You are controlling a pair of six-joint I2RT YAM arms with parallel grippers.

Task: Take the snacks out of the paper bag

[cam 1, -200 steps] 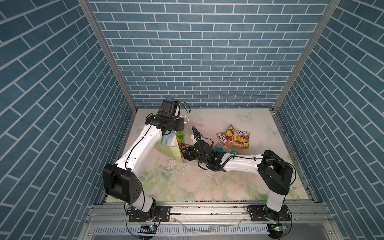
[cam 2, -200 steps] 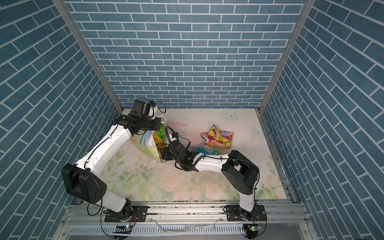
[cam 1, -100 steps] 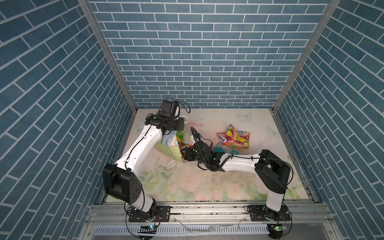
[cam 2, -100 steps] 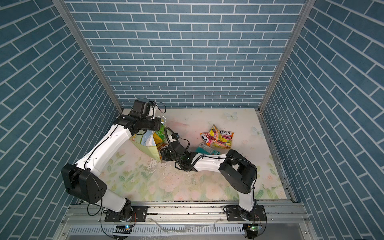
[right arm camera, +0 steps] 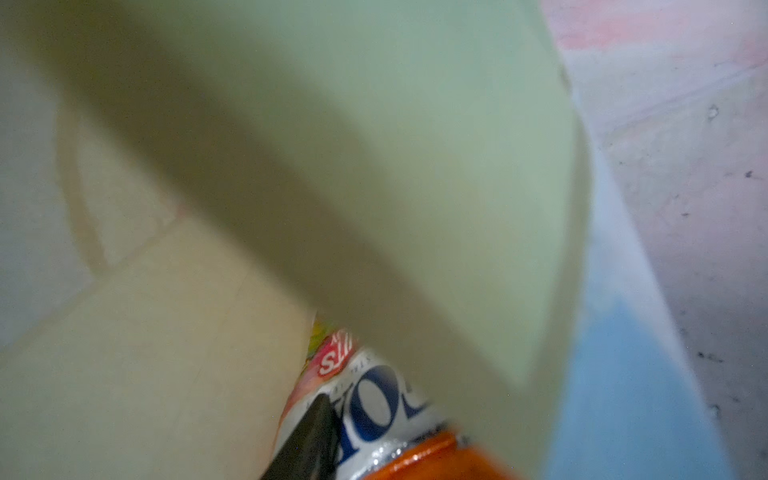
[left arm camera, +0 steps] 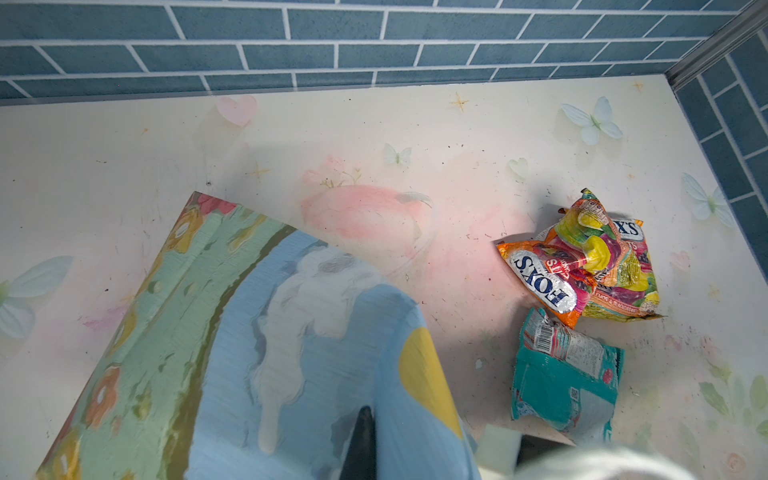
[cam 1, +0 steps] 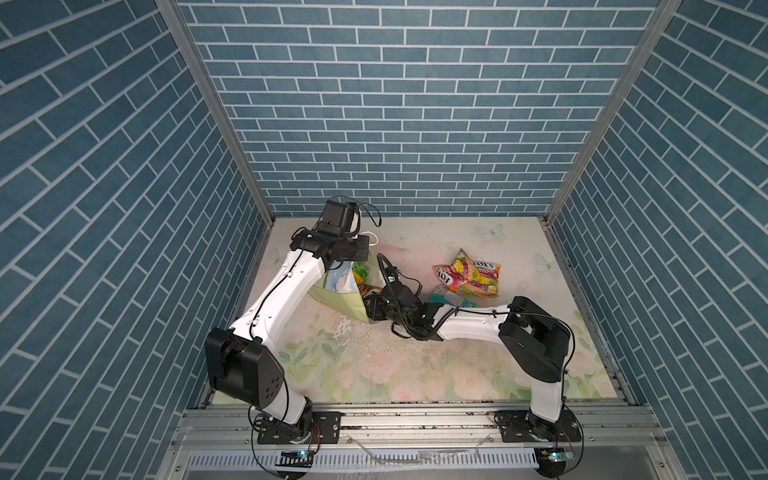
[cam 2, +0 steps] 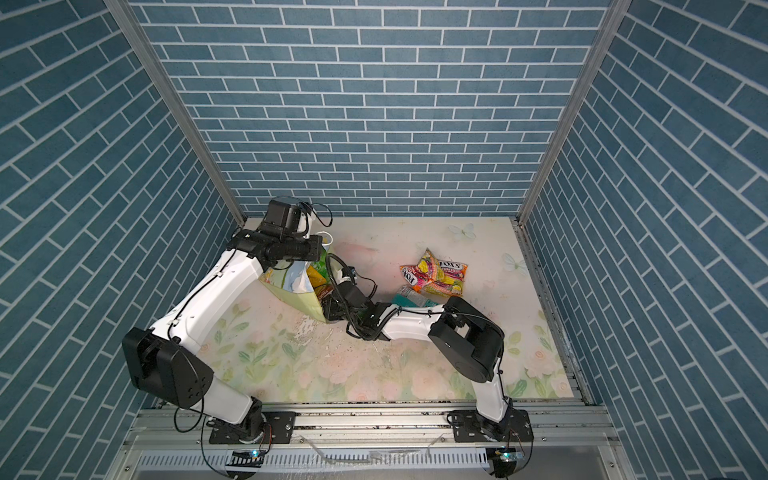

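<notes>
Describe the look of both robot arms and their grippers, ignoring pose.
Both the left arm and right arm have white link shells, bulky black joint housings and thin black cables running along them. A black box tops the left wrist. The gripper fingers are dark and taper to a point.

Noted on pale floral-print worktop (cam 1: 415,365): paper bag (cam 1: 338,291) resting left of centre, two overlapping fruit-print FOX'S packets (cam 1: 467,272) toward the right rear, teal packet (cam 1: 446,297) just beside them on the near side.
</notes>
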